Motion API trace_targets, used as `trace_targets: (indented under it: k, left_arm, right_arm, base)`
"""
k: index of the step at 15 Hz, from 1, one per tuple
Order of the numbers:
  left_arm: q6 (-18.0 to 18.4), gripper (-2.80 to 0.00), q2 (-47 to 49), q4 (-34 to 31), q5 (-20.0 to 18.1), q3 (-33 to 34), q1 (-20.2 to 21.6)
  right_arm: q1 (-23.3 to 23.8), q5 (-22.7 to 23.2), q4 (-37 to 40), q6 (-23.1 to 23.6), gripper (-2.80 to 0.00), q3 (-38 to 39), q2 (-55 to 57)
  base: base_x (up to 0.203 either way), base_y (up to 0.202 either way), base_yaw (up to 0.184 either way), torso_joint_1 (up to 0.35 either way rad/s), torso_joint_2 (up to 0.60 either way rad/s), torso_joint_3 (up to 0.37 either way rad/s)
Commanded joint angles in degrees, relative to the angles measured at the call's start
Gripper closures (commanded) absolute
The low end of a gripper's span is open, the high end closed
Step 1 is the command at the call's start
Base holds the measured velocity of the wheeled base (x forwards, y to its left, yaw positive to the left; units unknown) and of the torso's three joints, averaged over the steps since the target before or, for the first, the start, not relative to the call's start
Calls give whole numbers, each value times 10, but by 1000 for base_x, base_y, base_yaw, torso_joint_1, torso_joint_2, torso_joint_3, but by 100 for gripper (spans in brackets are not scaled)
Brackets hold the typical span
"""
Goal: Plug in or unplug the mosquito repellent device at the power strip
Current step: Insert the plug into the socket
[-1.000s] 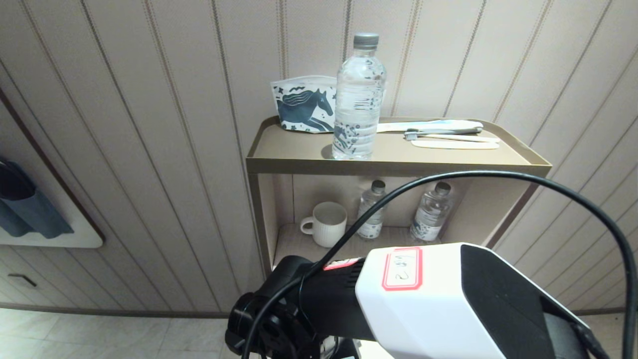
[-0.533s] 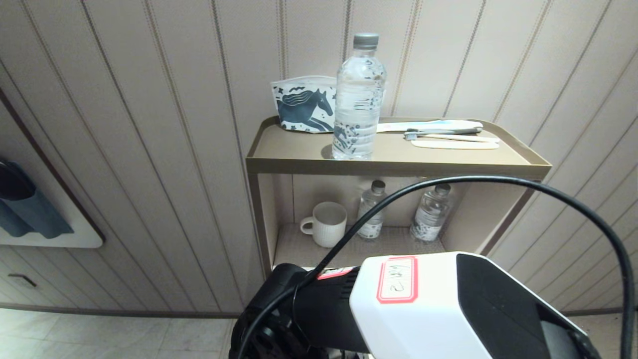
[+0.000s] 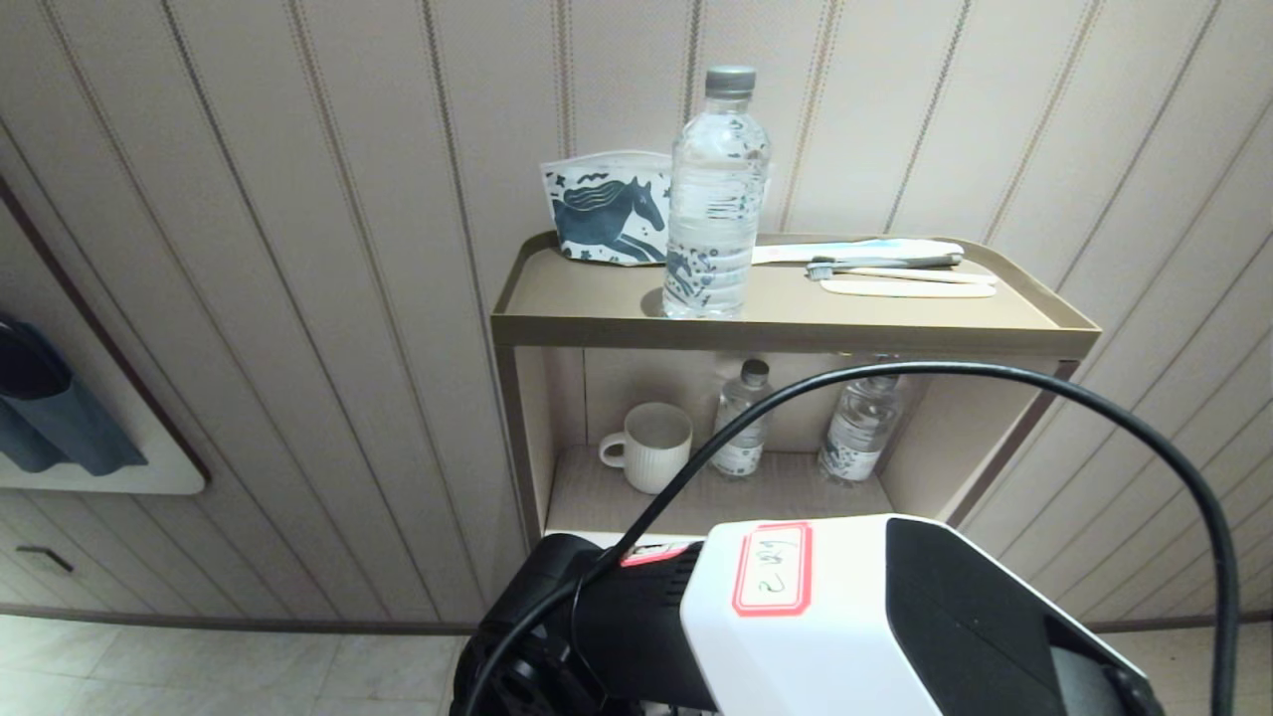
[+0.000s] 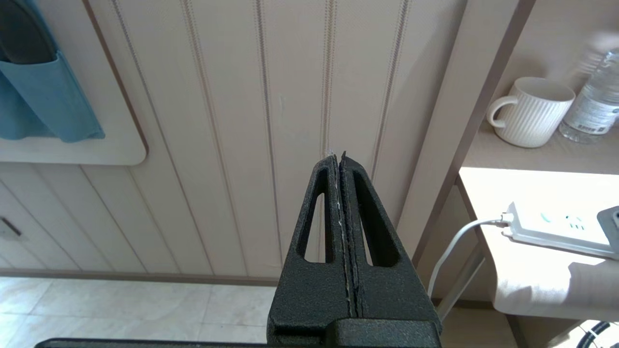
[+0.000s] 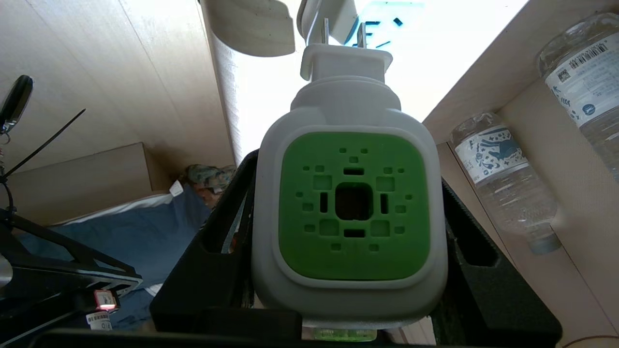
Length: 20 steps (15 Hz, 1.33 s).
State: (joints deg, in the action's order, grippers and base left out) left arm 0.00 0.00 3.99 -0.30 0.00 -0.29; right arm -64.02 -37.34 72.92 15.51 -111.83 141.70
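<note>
The mosquito repellent device, white with a green vented face, sits between the black fingers of my right gripper, which is shut on its sides. Its two metal prongs are bare and point at the power strip, bright white with light-blue socket marks. From the left wrist, the power strip lies on a white tabletop with its cord hanging off the edge. My left gripper is shut and empty, parked left of the shelf. In the head view only the right arm shows; device and strip are hidden below it.
A tan shelf unit carries a tall water bottle, a horse-print pouch and a toothbrush. Its lower shelf holds a mug and two small bottles. A black cable arches over the arm.
In the head view the right arm's white housing has sunk a little and shifted left, and the black cable loop has dropped with it. The shelf has not moved.
</note>
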Motion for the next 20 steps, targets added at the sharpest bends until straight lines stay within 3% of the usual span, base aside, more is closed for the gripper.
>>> trace_targets:
  k: [1,12,20]
  left_arm:
    - [0,0,0,1,0,0,0]
    - [0,0,0,1,0,0,-1]
    - [-1,0,0,1,0,0,0]
  right_arm:
    - [4,-3,3,1,0,-2,0]
    - [26,-2,-51,11,0,-4,1]
    - [41,29,-52,33,0,-4,1]
  base:
    - [0,0,0,0,0,0]
    - [0,0,0,0,0,0]
    - [0,0,0,0,0,0]
